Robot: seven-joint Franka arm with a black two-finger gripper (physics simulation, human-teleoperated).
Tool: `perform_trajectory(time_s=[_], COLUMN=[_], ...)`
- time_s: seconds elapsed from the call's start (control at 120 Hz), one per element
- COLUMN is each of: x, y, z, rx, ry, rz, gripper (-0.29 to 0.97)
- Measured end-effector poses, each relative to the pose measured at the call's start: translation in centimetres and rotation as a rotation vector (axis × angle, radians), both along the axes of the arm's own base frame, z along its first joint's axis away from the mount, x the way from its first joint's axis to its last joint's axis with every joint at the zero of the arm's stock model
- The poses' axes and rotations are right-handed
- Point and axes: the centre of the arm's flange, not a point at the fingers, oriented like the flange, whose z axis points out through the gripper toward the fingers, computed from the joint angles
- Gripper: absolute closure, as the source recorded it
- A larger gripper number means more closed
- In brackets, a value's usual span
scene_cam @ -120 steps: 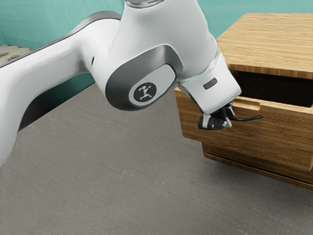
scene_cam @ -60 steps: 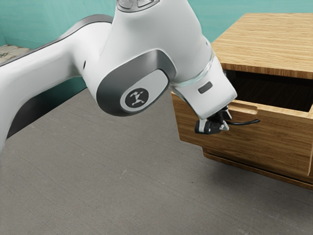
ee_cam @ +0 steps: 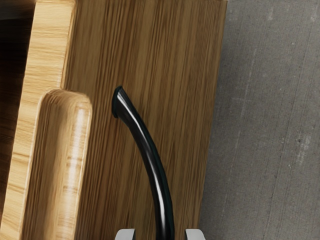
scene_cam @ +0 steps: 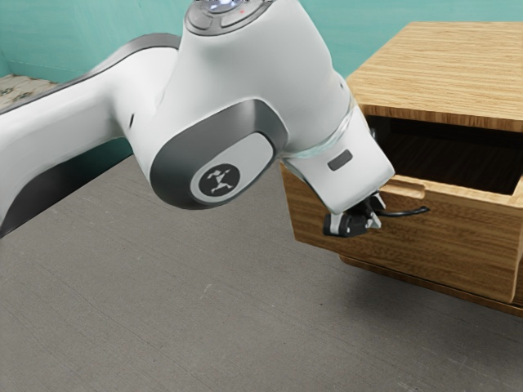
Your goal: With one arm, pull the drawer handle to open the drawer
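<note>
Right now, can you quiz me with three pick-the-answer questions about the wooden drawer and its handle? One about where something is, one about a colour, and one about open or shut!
1. Where is the handle fixed?
A. on the green wall
B. on the front of the drawer
C. on the grey floor

2. What colour is the handle?
A. red
B. white
C. black

3. How is the drawer?
A. pulled partly open
B. shut tight
C. taken out and lying upside down

Answers:
1 B, the wrist view shows the handle's end joined to the wooden front board.
2 C, it is a thin, shiny black bar against the light wood.
3 A, the drawer's front stands out from the cabinet, and a dark hollow shows behind it.
</note>
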Motion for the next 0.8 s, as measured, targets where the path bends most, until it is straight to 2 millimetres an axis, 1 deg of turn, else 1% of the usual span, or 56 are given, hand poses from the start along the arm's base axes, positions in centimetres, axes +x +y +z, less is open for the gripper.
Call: perform_trajectory(time_s=[0.167, 0.35, 0.5, 0.8], x=[-1.0, -2.5, -3.7, -5.3], y=[-0.6, -1.0, -0.9, -0.5], z=[-0.3, -0.1, 0.1, 0.0], rx=[0.003, 0.007, 0.007, 0.013], ry=[0.003, -0.001, -0.004, -0.004], rz=[-0.003, -0.004, 0.003, 0.019], gripper=[0.64, 0.65, 0.65, 0.64])
